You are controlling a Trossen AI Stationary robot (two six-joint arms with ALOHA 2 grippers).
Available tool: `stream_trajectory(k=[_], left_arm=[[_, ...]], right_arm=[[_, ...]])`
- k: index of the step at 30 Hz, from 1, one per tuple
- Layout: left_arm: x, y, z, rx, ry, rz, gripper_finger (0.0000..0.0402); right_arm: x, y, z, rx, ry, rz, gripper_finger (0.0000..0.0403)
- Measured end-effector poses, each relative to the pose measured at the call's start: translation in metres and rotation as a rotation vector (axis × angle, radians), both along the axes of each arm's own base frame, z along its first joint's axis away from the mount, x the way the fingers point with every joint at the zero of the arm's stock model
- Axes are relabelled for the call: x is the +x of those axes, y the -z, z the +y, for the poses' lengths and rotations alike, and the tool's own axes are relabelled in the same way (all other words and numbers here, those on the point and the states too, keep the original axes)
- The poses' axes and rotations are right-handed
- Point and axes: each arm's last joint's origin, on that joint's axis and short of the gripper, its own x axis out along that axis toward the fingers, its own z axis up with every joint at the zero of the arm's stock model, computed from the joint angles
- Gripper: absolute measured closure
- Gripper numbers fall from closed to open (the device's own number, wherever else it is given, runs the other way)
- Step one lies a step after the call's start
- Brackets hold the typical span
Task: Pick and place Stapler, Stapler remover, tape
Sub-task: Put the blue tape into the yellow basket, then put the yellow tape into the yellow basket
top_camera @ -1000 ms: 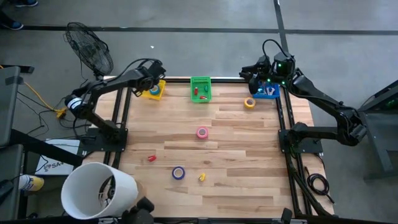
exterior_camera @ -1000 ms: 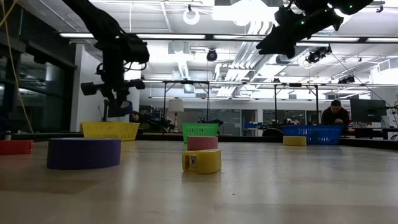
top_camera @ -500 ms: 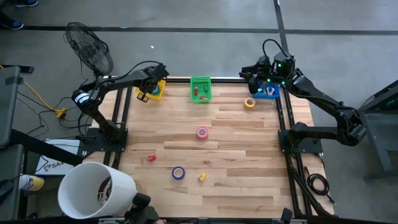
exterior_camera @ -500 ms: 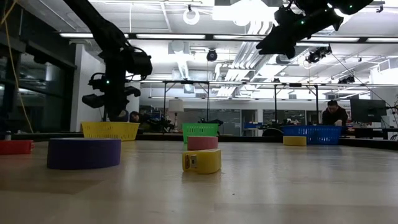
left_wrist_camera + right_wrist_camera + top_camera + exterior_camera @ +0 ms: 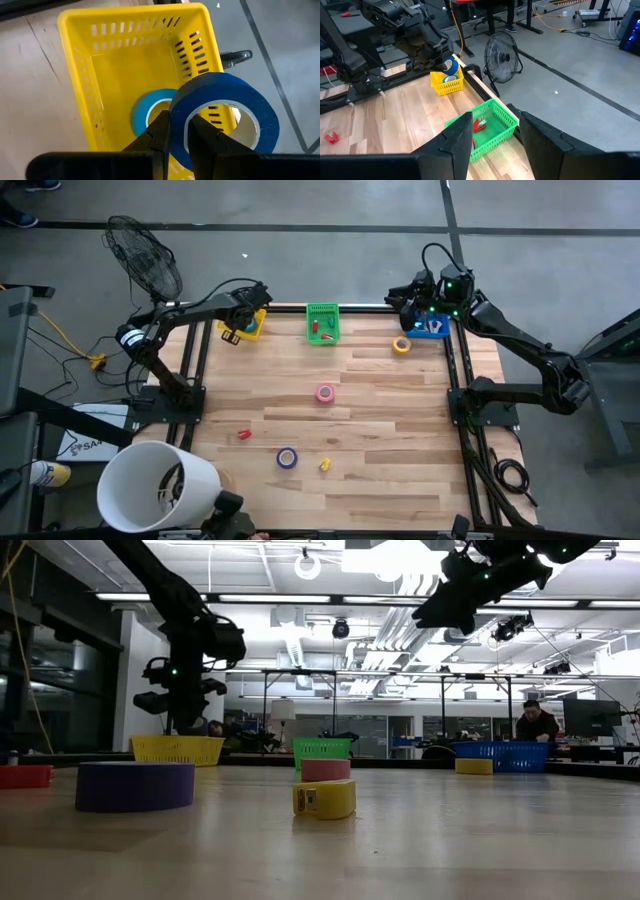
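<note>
Left gripper (image 5: 178, 132) is clamped on a dark blue tape roll (image 5: 225, 107), hovering over the yellow basket (image 5: 80, 80), where 1 light blue roll (image 5: 150, 107) already lies. Right gripper (image 5: 492, 132) hangs above the blue basket (image 5: 432, 330), fingers apart, holding nothing. Out on the surface (image 5: 400, 440): pink tape (image 5: 325, 392), yellow tape (image 5: 401, 346), purple tape (image 5: 287, 458). Plenty left, I'd say.

The wooden table (image 5: 380, 440) carries a yellow basket (image 5: 247, 327), a green basket (image 5: 322, 323) and a blue basket (image 5: 430, 328) along its far edge. Loose on the boards lie a yellow tape roll (image 5: 401, 346), a pink tape roll (image 5: 325, 392), a purple tape roll (image 5: 287, 458), a small red piece (image 5: 244, 434) and a small yellow piece (image 5: 325, 465).
</note>
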Motion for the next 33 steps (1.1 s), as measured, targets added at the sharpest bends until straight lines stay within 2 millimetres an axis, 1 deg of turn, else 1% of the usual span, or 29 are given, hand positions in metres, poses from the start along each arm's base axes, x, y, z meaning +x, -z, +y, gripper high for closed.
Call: stream_trajectory(k=[6,11,20,24,27,29,33], left_arm=[[0.001,0.001,-0.001,-0.041,0.019,-0.033,0.036],[-0.001,0.002,-0.003,-0.073,0.032,-0.012,0.0352],[-0.001,0.002,-0.004,-0.083,0.025,-0.017,0.0275],[-0.001,0.002,-0.004,-0.09,0.031,-0.033,0.0252],[0.002,0.001,-0.002,-0.084,0.092,-0.036,0.0246],[0.005,0.0,0.001,-0.067,0.167,-0.031,0.0245],[0.013,-0.004,0.006,-0.028,0.395,-0.006,0.0245]], right_arm=[[0.0,0.001,0.0,0.007,-0.002,0.005,0.0249],[0.0,0.001,0.001,0.011,-0.017,0.002,0.0249],[0.0,0.001,0.001,0.012,-0.039,-0.002,0.0249],[0.0,0.001,0.002,0.017,-0.048,-0.006,0.0249],[0.001,0.001,0.002,0.019,-0.058,-0.008,0.0249],[0.001,0.001,0.002,0.019,-0.059,-0.009,0.0249],[0.001,0.001,0.002,0.016,-0.06,-0.007,0.0249]])
